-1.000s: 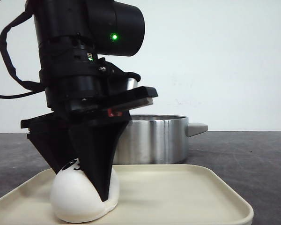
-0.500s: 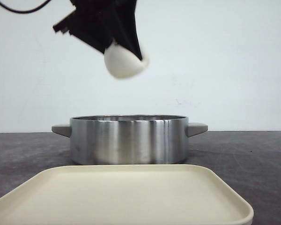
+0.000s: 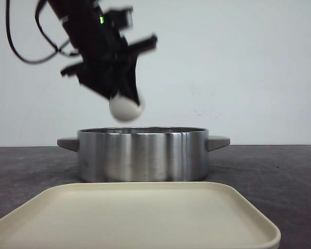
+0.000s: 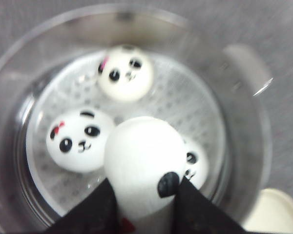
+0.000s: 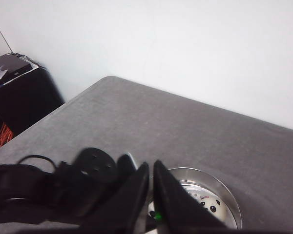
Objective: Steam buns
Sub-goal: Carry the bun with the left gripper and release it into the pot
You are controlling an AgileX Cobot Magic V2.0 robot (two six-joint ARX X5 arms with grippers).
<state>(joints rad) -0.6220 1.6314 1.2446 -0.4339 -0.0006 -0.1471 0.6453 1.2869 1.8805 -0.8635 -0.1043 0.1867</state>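
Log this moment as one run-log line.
left end effector: shut on bun | above pot | three buns inside | tray empty | right end effector: shut

Left claw (image 3: 125,101) gripping white bun (image 3: 126,108) above steel pot (image 3: 142,154), cream tray (image 3: 135,218) in foreground

Table (image 3: 295,171): dark grey, matte, slightly speckled, extending back to a white wall (image 3: 249,62).

Pot (image 3: 142,154): steel, round, straight-walled, resting directly on the table toward the far side, showing a grey handle at each end. Reflecting light in vertical bands along the wall.

Tray (image 3: 145,218): cream, rounded corners, raised rim, lying flat on the table at the near edge, sitting just in front of the pot, partly overlapping its base in the front view.
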